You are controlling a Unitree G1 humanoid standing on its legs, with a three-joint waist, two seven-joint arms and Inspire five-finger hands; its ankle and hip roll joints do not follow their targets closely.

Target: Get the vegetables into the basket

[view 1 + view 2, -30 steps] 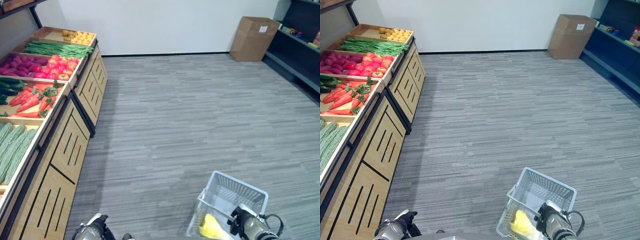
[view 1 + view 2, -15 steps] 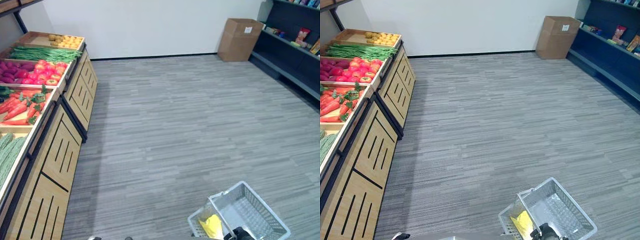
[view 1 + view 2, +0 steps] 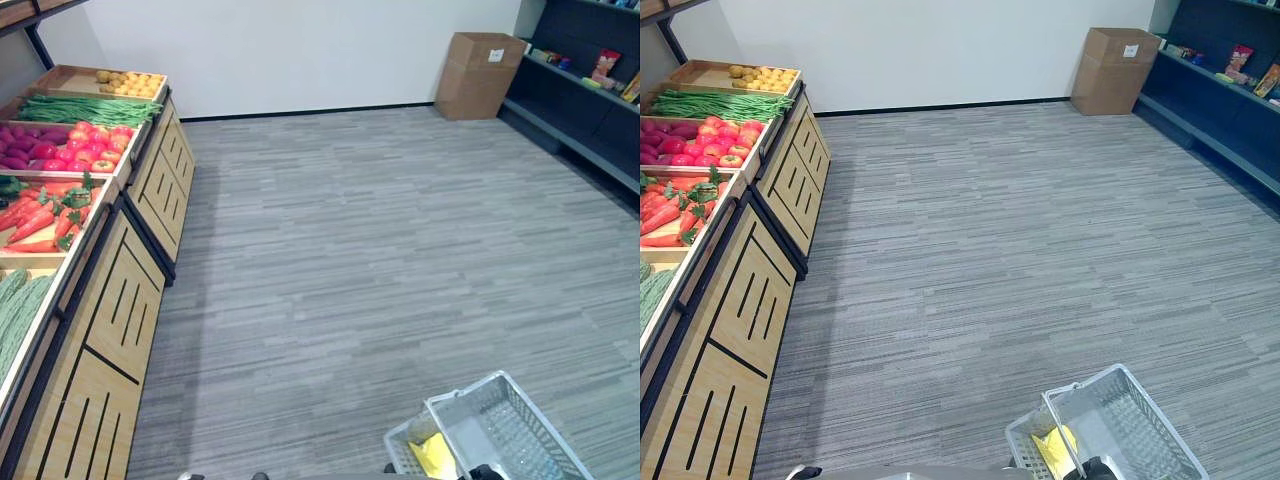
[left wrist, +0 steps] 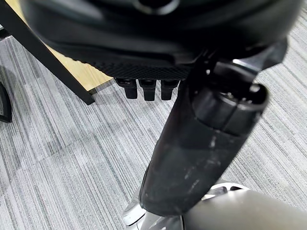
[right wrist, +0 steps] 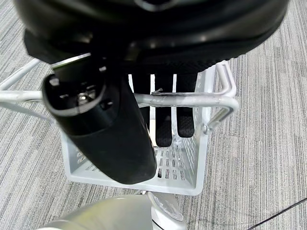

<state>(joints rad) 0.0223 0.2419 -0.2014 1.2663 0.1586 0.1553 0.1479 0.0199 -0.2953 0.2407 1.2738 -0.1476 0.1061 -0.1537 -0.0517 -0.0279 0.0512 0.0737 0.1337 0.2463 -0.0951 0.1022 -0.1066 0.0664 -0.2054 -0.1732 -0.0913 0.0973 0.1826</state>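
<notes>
White wire basket (image 5: 144,158) hangs by its handle (image 5: 182,100) from the right hand's (image 5: 163,112) curled fingers, carried toward the vegetables (image 3: 45,205), while the left hand (image 4: 144,88) is open and empty.

You have a white wire basket (image 3: 505,430) low at your right, above the grey carpet, its handle (image 5: 187,100) under the curled fingers of the right hand (image 5: 165,122). A yellow packet (image 3: 1055,447) lies inside, against the basket's left end. On the wooden stand at your left the vegetables lie in trays: orange carrots (image 3: 45,210) with green tops, red tomatoes (image 3: 100,143), long green beans (image 3: 85,107), and pale green gourds (image 3: 15,305) nearest you.
</notes>
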